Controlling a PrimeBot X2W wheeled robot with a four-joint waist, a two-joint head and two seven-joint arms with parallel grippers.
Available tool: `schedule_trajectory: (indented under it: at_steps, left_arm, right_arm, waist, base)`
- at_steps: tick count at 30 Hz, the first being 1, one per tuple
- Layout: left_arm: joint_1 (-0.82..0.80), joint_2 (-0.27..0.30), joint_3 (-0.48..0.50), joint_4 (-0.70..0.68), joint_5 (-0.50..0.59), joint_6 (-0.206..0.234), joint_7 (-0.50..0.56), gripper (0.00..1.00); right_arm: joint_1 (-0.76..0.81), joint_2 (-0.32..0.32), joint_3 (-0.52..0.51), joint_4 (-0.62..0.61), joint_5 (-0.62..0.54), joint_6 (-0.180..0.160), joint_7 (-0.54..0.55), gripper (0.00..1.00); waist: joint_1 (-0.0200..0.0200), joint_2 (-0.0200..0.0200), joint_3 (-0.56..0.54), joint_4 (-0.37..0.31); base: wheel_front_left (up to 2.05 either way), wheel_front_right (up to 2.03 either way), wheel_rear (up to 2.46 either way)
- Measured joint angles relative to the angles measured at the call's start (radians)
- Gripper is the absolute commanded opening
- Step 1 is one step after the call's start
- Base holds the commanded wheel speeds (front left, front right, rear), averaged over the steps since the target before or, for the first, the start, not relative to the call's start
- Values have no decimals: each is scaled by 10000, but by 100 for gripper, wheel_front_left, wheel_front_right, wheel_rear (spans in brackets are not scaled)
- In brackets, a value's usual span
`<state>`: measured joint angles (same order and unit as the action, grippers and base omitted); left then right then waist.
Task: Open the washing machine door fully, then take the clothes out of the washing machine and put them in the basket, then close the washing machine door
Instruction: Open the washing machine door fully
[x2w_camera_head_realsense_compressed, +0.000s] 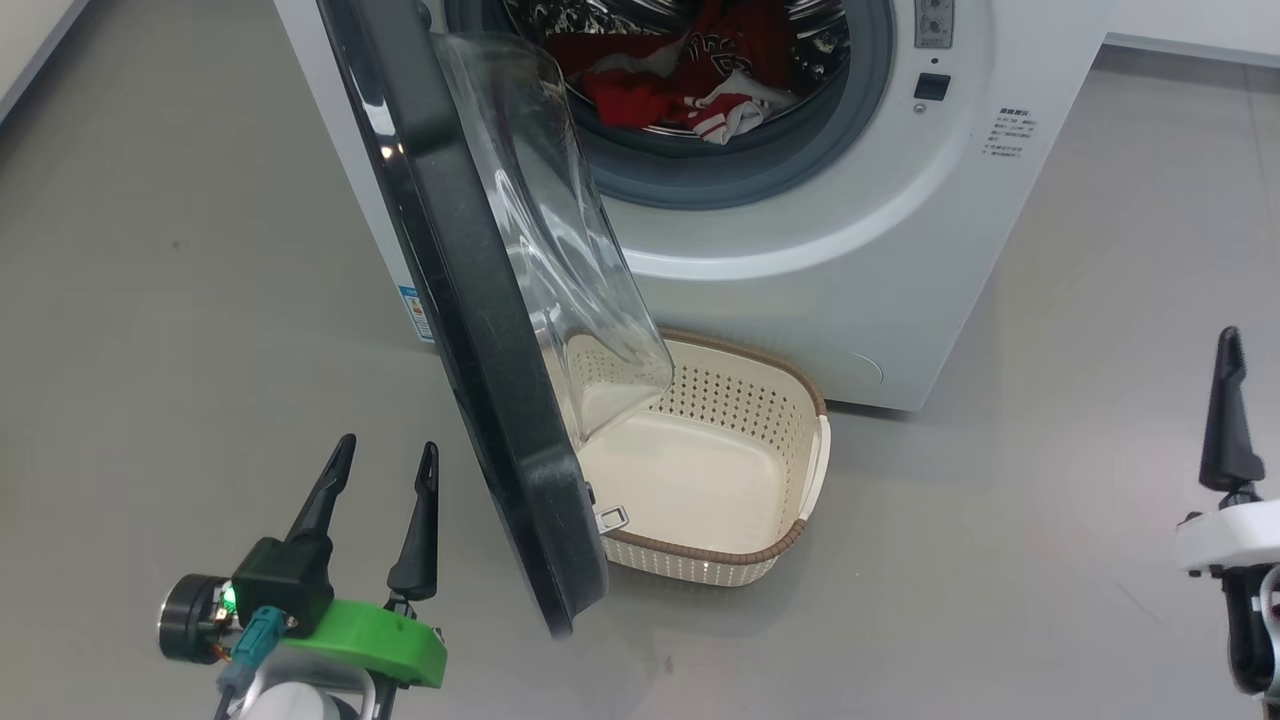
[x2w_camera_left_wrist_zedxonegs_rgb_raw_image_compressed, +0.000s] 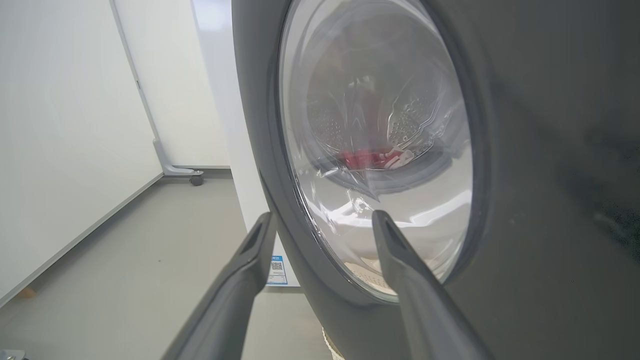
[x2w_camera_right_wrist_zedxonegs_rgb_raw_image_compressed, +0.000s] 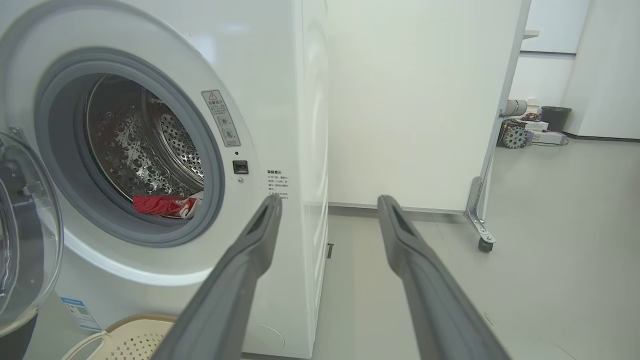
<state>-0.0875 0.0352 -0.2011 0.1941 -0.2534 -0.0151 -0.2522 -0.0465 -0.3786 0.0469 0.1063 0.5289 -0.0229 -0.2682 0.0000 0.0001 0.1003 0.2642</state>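
Hovering outside part-open door (x2w_camera_head_realsense_compressed: 460, 300), left end effector (x2w_camera_head_realsense_compressed: 390, 445) spread, empty; right end effector (x2w_camera_right_wrist_zedxonegs_rgb_raw_image_compressed: 328, 200) spread too.

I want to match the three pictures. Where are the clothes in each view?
Head view: clothes at top centre, inside the washer.
Left wrist view: clothes at centre, seen through the door glass.
Right wrist view: clothes left of centre, low in the washer.
Shared landmark: the blue label low on the washer.

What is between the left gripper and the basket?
In the head view, the open door stands between the left gripper and the basket.
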Motion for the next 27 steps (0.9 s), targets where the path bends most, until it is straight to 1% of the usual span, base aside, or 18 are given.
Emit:
schedule_trajectory:
  at_steps: [3, 8, 15, 19, 22, 27]
  left_arm:
    - [11, 2, 17, 10, -12, 0, 0, 100]
    - [20, 0, 25, 40, -12, 0, 0, 100]
    - [52, 2, 119, 71, 0, 0, 0, 100]
    - [59, 2, 207, 75, 2, 0, 0, 100]
    - [67, 2, 251, 86, 2, 0, 0, 100]
    - [75, 0, 286, 130, 2, 0, 0, 100]
  right_arm:
    - [227, 56, 339, -15, -564, -314, 77, 100]
    - [663, 403, 909, 44, -1225, -602, 90, 100]
    - [1002, 1076, 1208, 155, -1536, -771, 90, 100]
    - [1085, 1434, 1264, 180, -1605, -788, 88, 100]
    - [1139, 1620, 1329, 180, -1678, -851, 88, 100]
    - [1175, 1818, 1375, 157, -1835, -855, 88, 100]
  waist:
    - [0, 0, -39, 4]
    - [0, 0, -84, -8]
    - [0, 0, -98, -51]
    - [0, 0, -99, -94]
    - [0, 0, -112, -134]
    - [0, 0, -141, -193]
  base:
    - [0, 0, 0]
    - [0, 0, 0]
    - [0, 0, 0]
    - [0, 0, 0]
    - [0, 0, 0]
    - [0, 0, 0]
